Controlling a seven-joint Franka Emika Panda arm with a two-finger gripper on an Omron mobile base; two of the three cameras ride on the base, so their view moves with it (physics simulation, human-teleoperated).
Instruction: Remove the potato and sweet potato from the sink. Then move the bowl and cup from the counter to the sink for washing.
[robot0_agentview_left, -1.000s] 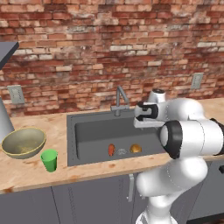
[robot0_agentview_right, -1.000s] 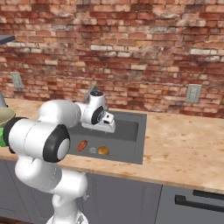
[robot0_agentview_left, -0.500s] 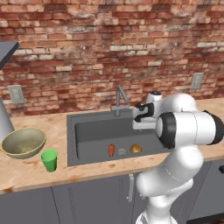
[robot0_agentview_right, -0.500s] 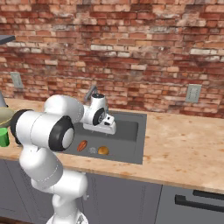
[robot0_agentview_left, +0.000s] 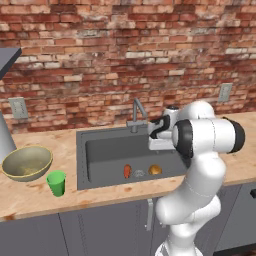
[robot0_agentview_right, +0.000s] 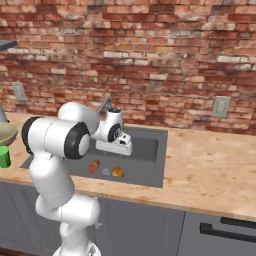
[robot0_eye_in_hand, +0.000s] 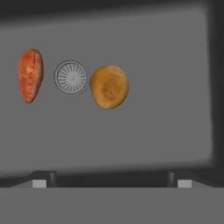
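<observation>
The dark grey sink (robot0_agentview_left: 105, 150) holds a golden-brown potato (robot0_agentview_left: 155, 170) and an orange-red sweet potato (robot0_agentview_left: 127, 171), one on each side of the round drain (robot0_agentview_left: 139, 173). My gripper (robot0_agentview_left: 156, 142) hangs open above the basin's right half, pointing down, with nothing between its fingers. In the hand view the potato (robot0_eye_in_hand: 109, 86) lies just above centre, the sweet potato (robot0_eye_in_hand: 30, 74) at the left, and my gripper (robot0_eye_in_hand: 109, 180) stands wide apart at the bottom. On the counter left of the sink sit the olive-yellow bowl (robot0_agentview_left: 27, 162) and the green cup (robot0_agentview_left: 56, 183).
A grey metal tap (robot0_agentview_left: 136, 112) rises at the sink's back rim, close to my hand. The brick wall runs behind the counter. From the right base view, wooden counter (robot0_agentview_right: 210, 160) stretches right of the sink (robot0_agentview_right: 145, 150); potato (robot0_agentview_right: 118, 172) and sweet potato (robot0_agentview_right: 93, 166) lie near its front wall.
My hand has shifted a little left and lower over the basin while the elbow swung. The vegetables, bowl and cup have not moved.
</observation>
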